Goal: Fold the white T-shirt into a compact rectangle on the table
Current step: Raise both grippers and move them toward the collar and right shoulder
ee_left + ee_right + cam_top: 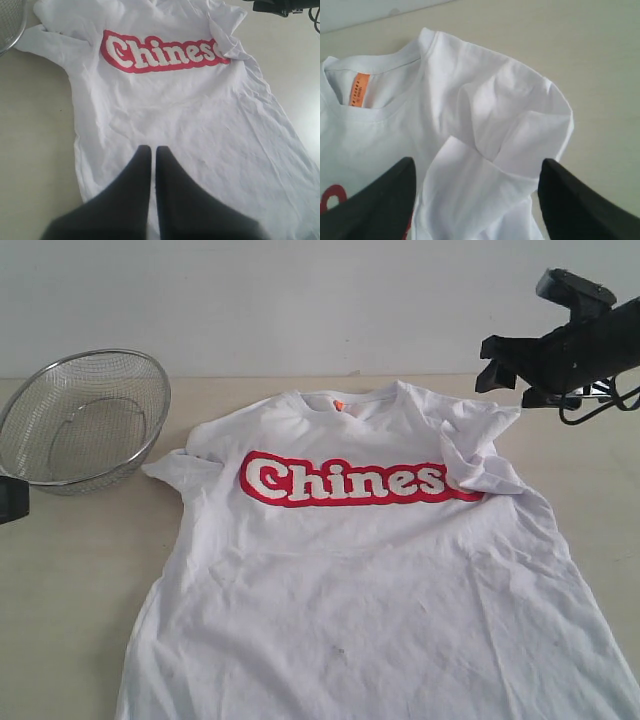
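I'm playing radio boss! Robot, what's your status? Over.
Left gripper shut, empty. Right gripper open over folded-in sleeve. White T-shirt otherwise spread flat. Mesh bowl beside other sleeve.

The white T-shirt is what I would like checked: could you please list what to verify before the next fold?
1. white T-shirt lying face up on the table: ok.
2. right gripper open and free of cloth: ok, it hangs wide over the sleeve.
3. sleeve on the right arm's side folded in: ok, though bunched and covering the end of the lettering.
4. sleeve on the left arm's side folded in: not ok, it lies spread outward.
5. left gripper ready to grasp: not ok, it is shut above the lower shirt.
6. mesh bowl apart from that spread sleeve: cannot tell, they lie very close.
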`<action>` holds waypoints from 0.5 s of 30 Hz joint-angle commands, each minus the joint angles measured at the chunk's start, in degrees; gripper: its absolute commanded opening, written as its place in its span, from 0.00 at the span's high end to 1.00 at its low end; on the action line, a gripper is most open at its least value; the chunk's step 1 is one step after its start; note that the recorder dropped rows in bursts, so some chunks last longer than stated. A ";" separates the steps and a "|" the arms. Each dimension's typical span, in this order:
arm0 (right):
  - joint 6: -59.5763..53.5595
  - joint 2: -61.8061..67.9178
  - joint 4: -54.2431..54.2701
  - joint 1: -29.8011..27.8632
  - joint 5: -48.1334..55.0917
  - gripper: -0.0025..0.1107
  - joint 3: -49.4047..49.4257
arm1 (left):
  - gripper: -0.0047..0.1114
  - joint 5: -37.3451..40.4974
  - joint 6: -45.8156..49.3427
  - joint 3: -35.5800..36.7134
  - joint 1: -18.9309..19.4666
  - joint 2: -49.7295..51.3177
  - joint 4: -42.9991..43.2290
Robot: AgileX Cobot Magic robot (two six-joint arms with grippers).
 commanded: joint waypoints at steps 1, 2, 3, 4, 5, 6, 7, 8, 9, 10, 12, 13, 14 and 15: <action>-0.03 -0.52 -1.52 0.43 -0.24 0.43 -0.22 | 0.92 -1.10 0.46 1.32 0.17 -0.17 -0.28; -0.03 -0.52 -1.50 0.43 -0.13 0.43 -0.22 | 0.92 -1.38 0.46 1.47 0.17 -0.17 -0.28; -0.03 -0.52 -1.68 0.43 -0.23 0.43 -0.22 | 0.92 -1.81 0.46 1.68 0.17 -0.17 -0.57; 0.45 -0.52 -2.61 0.43 -1.12 0.43 -0.22 | 0.92 -2.05 0.46 1.80 0.17 -0.17 -0.98; 1.16 -0.52 -3.46 0.43 -1.56 0.43 -0.22 | 0.92 -2.65 0.77 1.80 0.17 0.31 -2.00; 2.12 -0.52 -4.27 0.43 -1.70 0.43 -0.22 | 0.92 -3.23 1.62 1.80 0.17 0.85 -3.70; 2.84 -0.52 -4.54 0.43 -1.79 0.43 -0.22 | 0.92 -3.94 4.62 1.69 0.17 2.18 -7.46; 2.81 -0.52 -4.54 0.43 -1.45 0.43 -0.22 | 0.92 -4.36 7.64 1.34 0.17 3.42 -10.51; 2.81 -0.52 -4.43 0.43 -0.85 0.43 -0.22 | 0.92 -4.49 12.00 0.88 0.17 4.95 -13.92; 2.81 -0.52 -4.31 0.43 0.09 0.43 -0.22 | 0.92 -4.38 16.35 -0.06 0.17 7.90 -18.92; 2.81 -0.52 -4.01 0.43 1.44 0.43 -0.22 | 0.92 -4.38 21.38 -1.91 0.17 13.40 -24.74; 2.90 -0.52 -4.01 0.43 1.88 0.43 -0.22 | 0.92 -4.27 22.64 -3.23 0.17 16.90 -26.78; 3.06 -0.52 -4.01 0.43 2.34 0.43 -0.22 | 0.92 -3.99 23.17 -4.89 0.17 19.91 -27.95; 3.04 -0.52 -4.01 0.43 2.87 0.43 -0.22 | 0.92 -3.62 23.66 -6.90 0.17 23.68 -28.22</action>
